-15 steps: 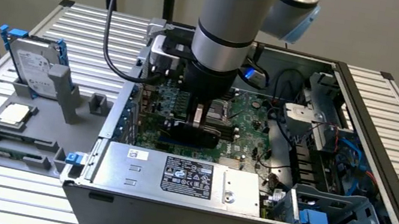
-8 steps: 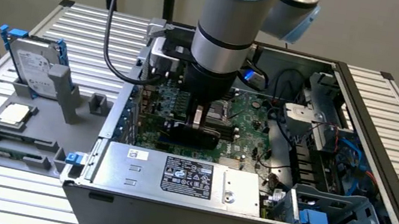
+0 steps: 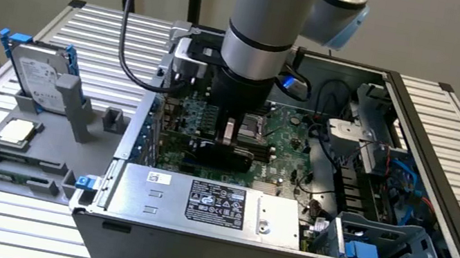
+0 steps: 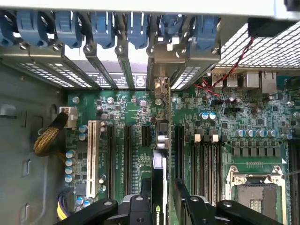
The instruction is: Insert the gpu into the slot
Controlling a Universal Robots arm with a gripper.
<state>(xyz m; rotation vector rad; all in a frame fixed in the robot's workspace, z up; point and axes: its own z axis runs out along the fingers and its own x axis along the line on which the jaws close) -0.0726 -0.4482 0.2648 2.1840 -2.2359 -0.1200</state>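
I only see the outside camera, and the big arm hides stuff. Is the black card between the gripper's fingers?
Observer: Yes. In the wrist view the gripper stands part open around the gpu on edge, over the green motherboard.
Operator: What's beside it?
Observer: A long white slot on one side, four black memory slots on the other.
Operator: And past its end?
Observer: A row of blue clips along the case's rear wall.

The gpu [image 4: 159, 187] hides the slot beneath it.
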